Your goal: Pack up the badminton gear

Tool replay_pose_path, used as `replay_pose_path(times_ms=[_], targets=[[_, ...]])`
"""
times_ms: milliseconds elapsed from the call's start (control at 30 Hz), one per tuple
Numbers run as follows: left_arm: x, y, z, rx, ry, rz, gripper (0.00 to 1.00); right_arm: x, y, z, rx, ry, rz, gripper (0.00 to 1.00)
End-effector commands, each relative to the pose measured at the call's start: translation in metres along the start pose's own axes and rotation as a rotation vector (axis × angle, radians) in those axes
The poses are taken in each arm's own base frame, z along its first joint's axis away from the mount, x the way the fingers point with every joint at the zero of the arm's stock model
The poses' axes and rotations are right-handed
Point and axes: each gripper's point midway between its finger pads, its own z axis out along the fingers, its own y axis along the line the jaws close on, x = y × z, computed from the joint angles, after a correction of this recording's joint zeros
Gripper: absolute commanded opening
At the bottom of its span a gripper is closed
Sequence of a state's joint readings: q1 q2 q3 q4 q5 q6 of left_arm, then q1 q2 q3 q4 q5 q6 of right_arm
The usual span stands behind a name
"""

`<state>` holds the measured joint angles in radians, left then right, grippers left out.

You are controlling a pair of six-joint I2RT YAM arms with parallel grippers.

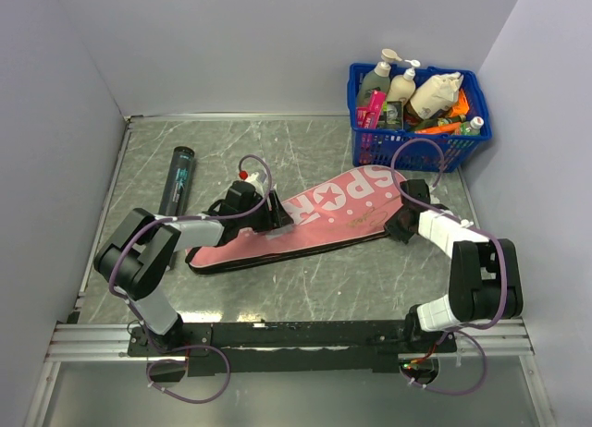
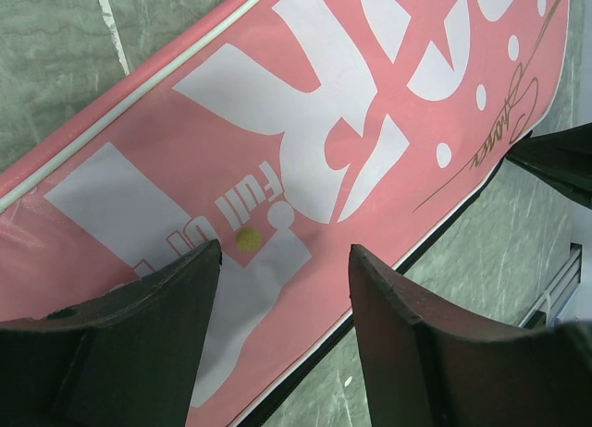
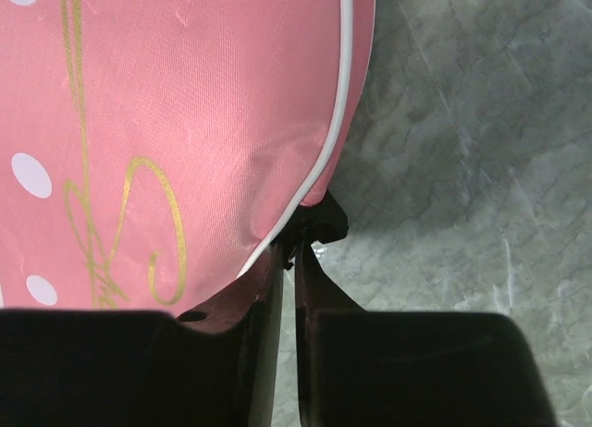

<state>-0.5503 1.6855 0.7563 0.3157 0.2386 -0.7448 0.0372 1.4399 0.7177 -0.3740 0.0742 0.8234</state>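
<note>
The long pink racket cover [image 1: 319,222] lettered "SPORT" lies slantwise on the grey table. My left gripper [image 1: 275,218] hovers over its middle, open and empty; its wrist view shows the fingers [image 2: 176,298] spread above the cover's white lettering [image 2: 305,122] and black lower edge. My right gripper [image 1: 400,227] is at the cover's wide right end, shut on the black edge [image 3: 314,225] of the cover [image 3: 185,103]. The slim black tube [image 1: 178,178] lies apart at the back left. No rackets or shuttlecocks are in view.
A blue plastic basket [image 1: 365,140] of bottles stands at the back right corner, close behind the cover's wide end. Grey walls close in the table on the left, back and right. The right gripper's dark body shows in the left wrist view [image 2: 560,159].
</note>
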Motion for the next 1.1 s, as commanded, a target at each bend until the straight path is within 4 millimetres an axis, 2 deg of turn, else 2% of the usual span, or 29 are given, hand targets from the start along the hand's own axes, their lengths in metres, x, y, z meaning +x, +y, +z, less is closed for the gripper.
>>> replay_pose_path(times_ms=[0, 67, 233, 433, 700, 967, 1067], targets=[[0.04, 0.057, -0.008, -0.189, 0.118, -0.016, 0.65, -0.015, -0.013, 0.009, 0.083, -0.066, 0.005, 0.04], [0.04, 0.058, -0.008, -0.189, 0.119, -0.016, 0.65, -0.014, -0.013, 0.009, 0.082, -0.067, 0.002, 0.0], [0.041, 0.057, -0.007, -0.181, 0.12, -0.016, 0.66, -0.006, -0.016, 0.009, 0.06, -0.058, -0.001, 0.0], [0.043, 0.057, -0.005, -0.169, 0.125, -0.023, 0.66, 0.016, 0.005, 0.002, 0.0, -0.044, -0.043, 0.0], [0.048, 0.058, -0.003, -0.16, 0.134, -0.026, 0.66, 0.061, 0.043, -0.012, -0.082, 0.013, -0.114, 0.0], [0.049, 0.055, -0.001, -0.141, 0.142, -0.03, 0.66, 0.083, 0.054, -0.038, -0.157, 0.026, -0.153, 0.0], [0.047, 0.053, -0.001, -0.132, 0.139, -0.031, 0.66, 0.097, 0.065, -0.046, -0.212, 0.059, -0.184, 0.0]])
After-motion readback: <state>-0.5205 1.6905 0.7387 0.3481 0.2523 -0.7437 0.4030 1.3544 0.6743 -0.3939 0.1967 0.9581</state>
